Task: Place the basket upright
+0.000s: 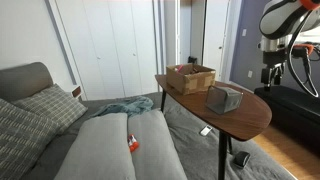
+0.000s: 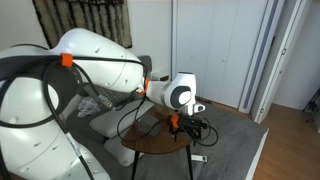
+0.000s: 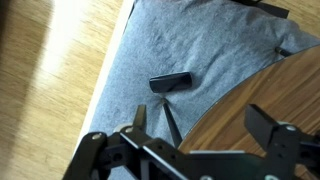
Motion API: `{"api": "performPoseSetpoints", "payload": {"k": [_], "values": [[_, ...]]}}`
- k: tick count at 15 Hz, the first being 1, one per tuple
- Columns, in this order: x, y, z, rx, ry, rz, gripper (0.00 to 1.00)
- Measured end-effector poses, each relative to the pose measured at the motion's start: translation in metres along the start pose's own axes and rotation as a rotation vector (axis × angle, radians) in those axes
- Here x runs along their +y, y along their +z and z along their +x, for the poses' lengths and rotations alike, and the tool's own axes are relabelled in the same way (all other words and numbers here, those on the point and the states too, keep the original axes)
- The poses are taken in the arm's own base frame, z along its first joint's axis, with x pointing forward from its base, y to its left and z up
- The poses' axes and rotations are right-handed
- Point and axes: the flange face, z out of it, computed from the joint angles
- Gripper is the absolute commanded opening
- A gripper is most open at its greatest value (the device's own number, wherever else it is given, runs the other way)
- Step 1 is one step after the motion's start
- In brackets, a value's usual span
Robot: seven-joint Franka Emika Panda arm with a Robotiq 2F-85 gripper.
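On the oval table (image 1: 250, 112), just right of the brown cardboard box (image 1: 190, 77), the grey basket (image 1: 224, 98) seems to lie tipped rather than upright. The gripper (image 3: 198, 118) hangs beyond the table's right edge, well apart from the basket, with its jaws spread wide and empty. The wrist view shows the wooden floor, the rug (image 3: 200, 40), a dark flat object (image 3: 170, 81) and the table rim, so a blind approach could clip that edge. A glancing push might slide the light basket into the box or off the table.

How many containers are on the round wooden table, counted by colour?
Brown cardboard box: 1
Grey basket: 1
Total: 2
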Motion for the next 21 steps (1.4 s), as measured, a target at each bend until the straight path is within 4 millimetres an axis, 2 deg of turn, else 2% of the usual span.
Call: {"api": "performPoseSetpoints", "payload": {"k": [6, 9, 11, 14, 18, 21], "values": [[0.000, 0.000, 0.000, 0.000, 0.000, 0.000, 1.00], [-0.011, -0.004, 0.005, 0.007, -0.025, 0.001, 1.00], [-0.033, -0.017, 0.011, 0.031, -0.072, 0.009, 1.00], [-0.076, -0.049, 0.013, 0.085, -0.129, 0.047, 1.00], [-0.129, -0.097, 0.005, 0.204, -0.189, 0.090, 1.00], [-0.163, -0.122, -0.001, 0.269, -0.208, 0.119, 1.00]]}}
